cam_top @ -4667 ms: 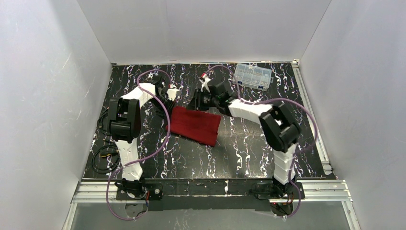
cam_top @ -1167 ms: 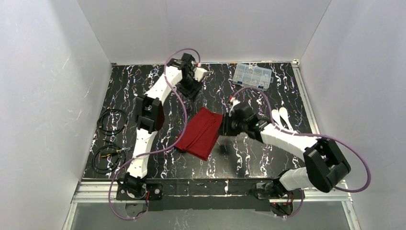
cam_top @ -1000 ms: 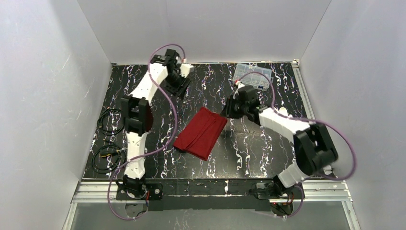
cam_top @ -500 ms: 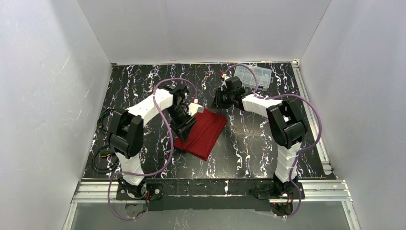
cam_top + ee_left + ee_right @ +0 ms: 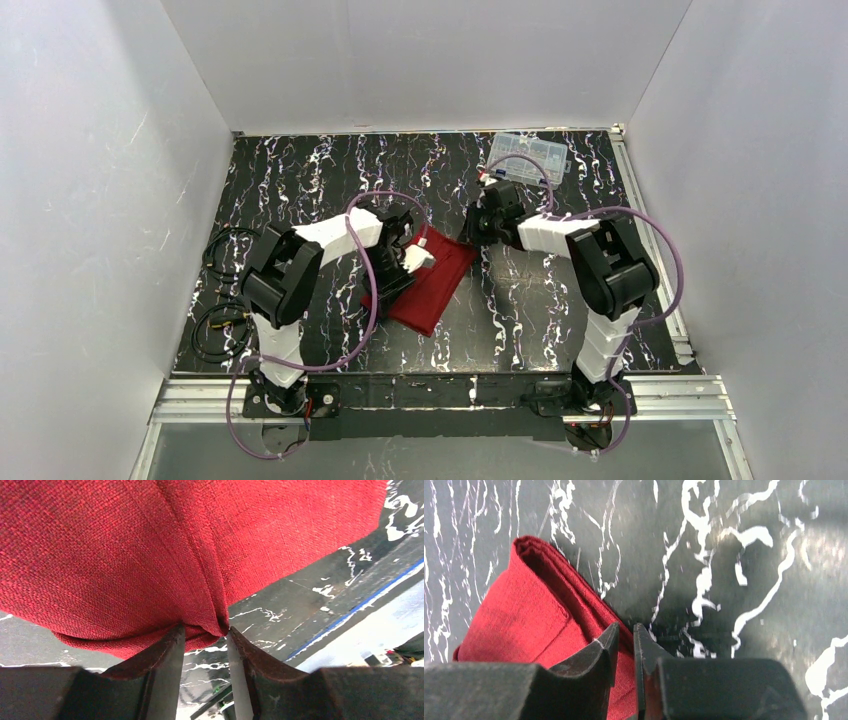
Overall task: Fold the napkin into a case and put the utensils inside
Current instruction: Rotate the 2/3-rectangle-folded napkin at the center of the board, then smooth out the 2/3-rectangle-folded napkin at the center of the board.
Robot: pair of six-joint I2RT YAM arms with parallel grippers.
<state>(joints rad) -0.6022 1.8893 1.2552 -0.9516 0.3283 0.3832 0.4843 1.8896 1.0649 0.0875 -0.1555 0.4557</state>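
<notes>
Black white-veined counter (image 5: 520, 320) is carrying the deep red folded cloth napkin (image 5: 435, 290) at its middle. Left gripper (image 5: 205, 628) is pinching a bunched fold on the napkin's left side; probably best lifting low and slowly, so the layers are not sliding apart. Right gripper (image 5: 625, 630), jaws almost together, is sitting at the cloth's far-right corner; grip unclear. Clear plastic compartment box (image 5: 528, 158) is lying by the far edge. Versus half a second ago, the left gripper is sitting further onto the cloth and the right gripper is nearer it.
</notes>
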